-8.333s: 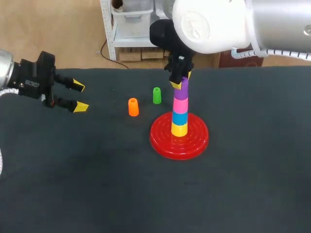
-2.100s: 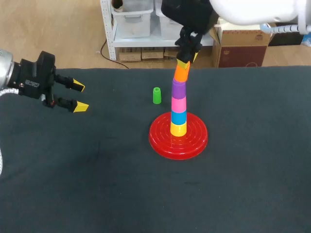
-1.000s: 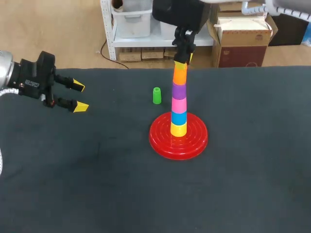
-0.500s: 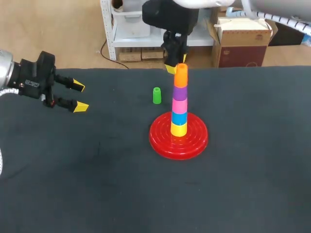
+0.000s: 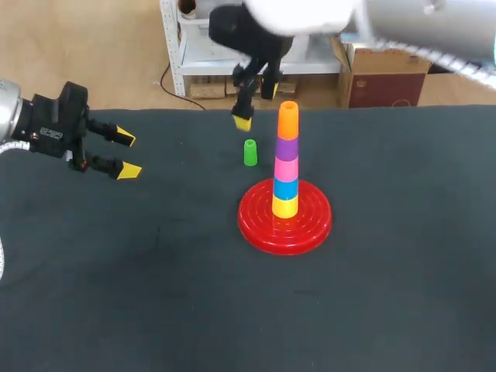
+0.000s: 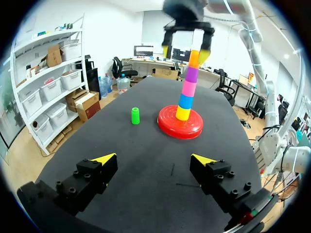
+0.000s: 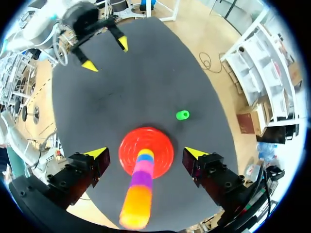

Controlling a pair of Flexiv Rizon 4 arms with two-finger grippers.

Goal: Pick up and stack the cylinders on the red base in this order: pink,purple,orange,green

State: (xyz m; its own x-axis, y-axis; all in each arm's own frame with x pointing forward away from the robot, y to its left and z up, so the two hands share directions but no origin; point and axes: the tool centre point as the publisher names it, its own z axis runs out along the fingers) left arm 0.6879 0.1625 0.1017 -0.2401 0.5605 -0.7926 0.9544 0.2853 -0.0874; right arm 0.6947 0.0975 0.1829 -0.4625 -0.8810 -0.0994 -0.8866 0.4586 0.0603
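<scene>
Now that the orange cylinder [image 5: 288,116] sits on the purple cylinder [image 5: 287,147], the right jaws, wide open and empty like the left jaws, have swung toward the green cylinder [image 5: 249,152], the 1 remaining.

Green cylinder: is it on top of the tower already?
No, the green cylinder stands by itself on the table beside the red base, and the orange cylinder is the highest one stacked.

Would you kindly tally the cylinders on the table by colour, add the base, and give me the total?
yellow cylinder: 1
blue cylinder: 1
pink cylinder: 1
purple cylinder: 1
orange cylinder: 1
green cylinder: 1
red base: 1
Total: 7 things, 6 of them cylinders.
</scene>
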